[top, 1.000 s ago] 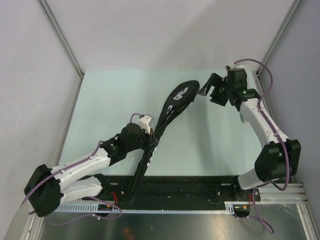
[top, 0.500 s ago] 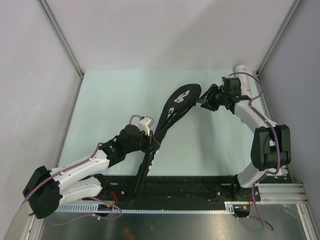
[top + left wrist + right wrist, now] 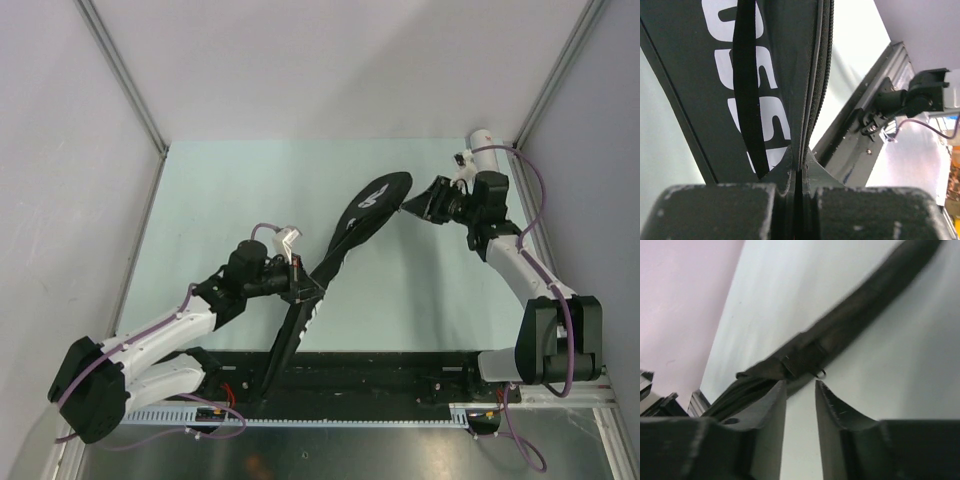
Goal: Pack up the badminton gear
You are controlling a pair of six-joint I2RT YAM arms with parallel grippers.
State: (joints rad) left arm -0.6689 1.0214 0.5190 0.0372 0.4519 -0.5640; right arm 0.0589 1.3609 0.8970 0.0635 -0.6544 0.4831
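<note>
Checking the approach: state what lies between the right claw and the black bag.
Only bare table, seen in the right wrist view between the right claw and the bag; nothing else.

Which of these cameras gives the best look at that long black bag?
The top view: it shows the bag whole, from wide end to narrow end. The left wrist view shows only a close stretch of its zip and white letters; the right wrist view, a blurred length of its edge.

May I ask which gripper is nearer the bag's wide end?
Right. The right gripper sits just beside that end of the bag; the left gripper clamps its narrow middle.
</note>
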